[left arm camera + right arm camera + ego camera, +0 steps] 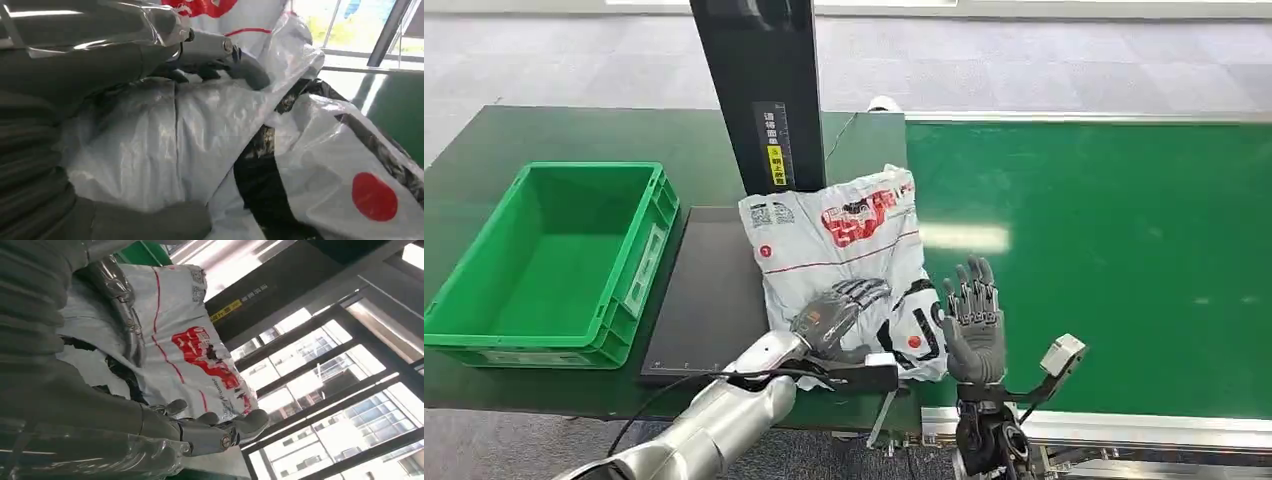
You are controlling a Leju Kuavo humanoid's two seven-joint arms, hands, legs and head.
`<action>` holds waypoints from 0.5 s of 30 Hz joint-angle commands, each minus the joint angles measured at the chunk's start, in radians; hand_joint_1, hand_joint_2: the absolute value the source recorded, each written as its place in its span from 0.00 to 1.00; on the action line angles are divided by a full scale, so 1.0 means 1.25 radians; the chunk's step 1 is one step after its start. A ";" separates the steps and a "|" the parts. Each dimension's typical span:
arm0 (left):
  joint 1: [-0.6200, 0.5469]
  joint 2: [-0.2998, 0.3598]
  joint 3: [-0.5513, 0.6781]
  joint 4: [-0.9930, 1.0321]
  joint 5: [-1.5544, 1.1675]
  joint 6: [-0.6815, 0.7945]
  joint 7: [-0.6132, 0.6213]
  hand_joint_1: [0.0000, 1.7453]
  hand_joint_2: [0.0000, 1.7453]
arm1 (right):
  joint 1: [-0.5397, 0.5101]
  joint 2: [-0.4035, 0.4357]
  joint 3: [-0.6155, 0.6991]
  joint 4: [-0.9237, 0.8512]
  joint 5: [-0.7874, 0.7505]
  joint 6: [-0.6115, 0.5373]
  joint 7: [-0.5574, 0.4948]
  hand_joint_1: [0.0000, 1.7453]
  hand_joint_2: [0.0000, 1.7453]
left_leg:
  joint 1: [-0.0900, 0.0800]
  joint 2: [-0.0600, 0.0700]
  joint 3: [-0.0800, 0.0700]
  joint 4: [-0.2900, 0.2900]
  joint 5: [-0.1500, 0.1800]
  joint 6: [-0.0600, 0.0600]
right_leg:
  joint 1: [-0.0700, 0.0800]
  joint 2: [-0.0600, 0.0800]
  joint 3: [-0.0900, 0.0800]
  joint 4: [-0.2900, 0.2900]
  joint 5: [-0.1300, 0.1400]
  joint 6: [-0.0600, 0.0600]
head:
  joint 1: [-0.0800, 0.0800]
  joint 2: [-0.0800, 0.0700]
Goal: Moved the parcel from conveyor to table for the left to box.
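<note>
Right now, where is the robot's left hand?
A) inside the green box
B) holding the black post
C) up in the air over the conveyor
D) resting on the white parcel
D: in the head view the left hand lies on the near part of the white parcel, while the green crate sits apart with nothing in it and the right hand stands open beside the parcel.

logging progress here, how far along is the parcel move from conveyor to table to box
Done: the white printed parcel lies mostly off the green conveyor, on the dark table by the black pad. In hand: the left hand rests on the parcel's near end, while the right hand stands open beside it, fingers up. Left: boxing it; the green crate holds nothing yet.
</note>
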 commanded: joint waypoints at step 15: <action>0.014 0.088 0.093 -0.074 0.084 0.235 -0.045 1.00 1.00 | -0.029 -0.016 0.022 0.080 -0.024 -0.013 -0.005 0.00 1.00 | 0.000 0.004 0.002 -0.001 0.001 0.000 | 0.000 0.003 -0.001 -0.001 0.002 -0.001 | 0.000 0.000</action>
